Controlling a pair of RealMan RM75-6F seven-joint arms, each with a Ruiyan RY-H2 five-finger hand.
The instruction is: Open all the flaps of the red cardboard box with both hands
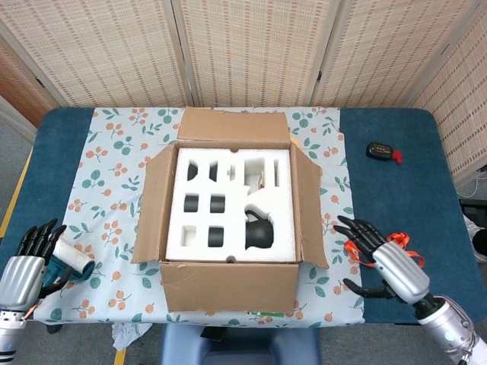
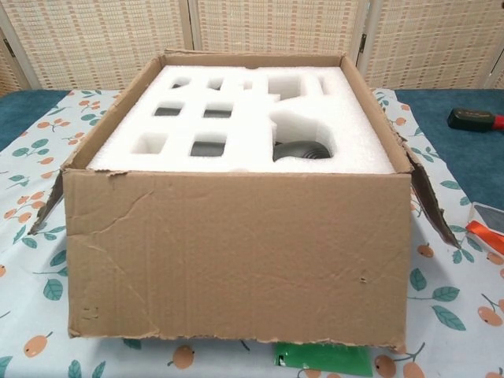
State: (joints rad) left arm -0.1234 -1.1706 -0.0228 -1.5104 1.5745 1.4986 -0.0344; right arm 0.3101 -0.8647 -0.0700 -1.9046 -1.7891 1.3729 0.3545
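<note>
The cardboard box [image 1: 228, 285] stands mid-table with all its flaps folded outward. Its front flap [image 2: 236, 256] hangs down over the front wall. Inside lies white foam packing [image 1: 228, 201] with cut-outs, one holding a black pot [image 1: 260, 234]. My right hand [image 1: 384, 262] hovers right of the box over the blue cloth, fingers spread, holding nothing. My left hand [image 1: 27, 262] is at the table's front left corner, fingers apart, next to a lint roller [image 1: 67, 257]. Neither hand shows in the chest view.
An orange lanyard [image 1: 399, 243] lies under my right hand. A black device [image 1: 380, 151] sits at the back right. A green packet [image 2: 323, 358] peeks out beneath the front flap. The floral cloth [image 1: 106, 175] covers the table's middle.
</note>
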